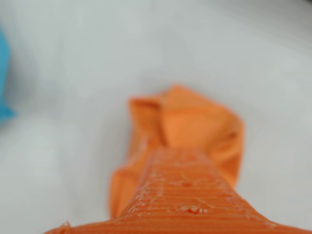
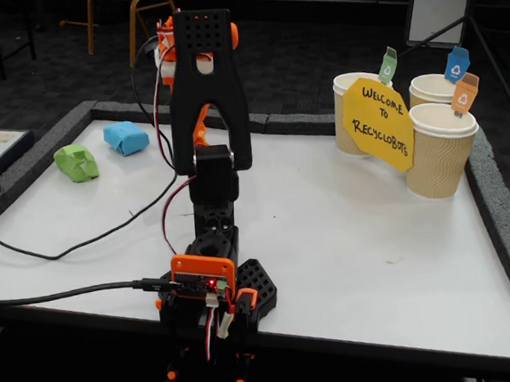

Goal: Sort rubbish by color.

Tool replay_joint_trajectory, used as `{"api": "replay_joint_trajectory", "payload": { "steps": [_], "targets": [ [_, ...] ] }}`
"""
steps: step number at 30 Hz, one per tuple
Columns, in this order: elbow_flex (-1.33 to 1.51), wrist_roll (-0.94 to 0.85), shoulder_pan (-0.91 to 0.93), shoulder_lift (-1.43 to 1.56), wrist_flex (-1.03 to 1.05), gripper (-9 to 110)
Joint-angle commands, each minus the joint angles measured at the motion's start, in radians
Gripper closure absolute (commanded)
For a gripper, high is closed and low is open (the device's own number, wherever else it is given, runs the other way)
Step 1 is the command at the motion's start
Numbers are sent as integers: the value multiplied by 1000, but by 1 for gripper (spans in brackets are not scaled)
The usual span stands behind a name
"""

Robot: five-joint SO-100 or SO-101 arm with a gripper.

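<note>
In the wrist view an orange paper wad [image 1: 200,126] lies on the white table, blurred and very close. One orange ribbed finger [image 1: 185,190] of my gripper [image 1: 178,146] reaches up from the bottom edge and covers the wad's lower middle. The other finger is out of view, so the grip does not show. A light blue wad [image 1: 4,78] peeks in at the left edge. In the fixed view the lime green wad [image 2: 76,162] and the light blue wad [image 2: 126,137] lie at the table's far left. There the black arm [image 2: 207,97] hides the gripper and the orange wad.
Three beige ribbed cups [image 2: 439,152] with coloured tags stand at the far right behind a yellow sign [image 2: 379,122]. A dark foam border [image 2: 497,205] edges the table. Black cables [image 2: 64,252] run across the left side to the arm's base [image 2: 211,284].
</note>
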Motion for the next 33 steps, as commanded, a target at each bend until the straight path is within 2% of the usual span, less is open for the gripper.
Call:
{"api": "replay_joint_trajectory", "payload": {
  "steps": [1, 12, 23, 33],
  "targets": [
    [-118, 5, 23, 75, 11, 101],
    [-173, 5, 17, 129, 74, 101],
    [-202, 5, 11, 324, 161, 101],
    [-11, 5, -2, 604, 166, 101]
  ]
}}
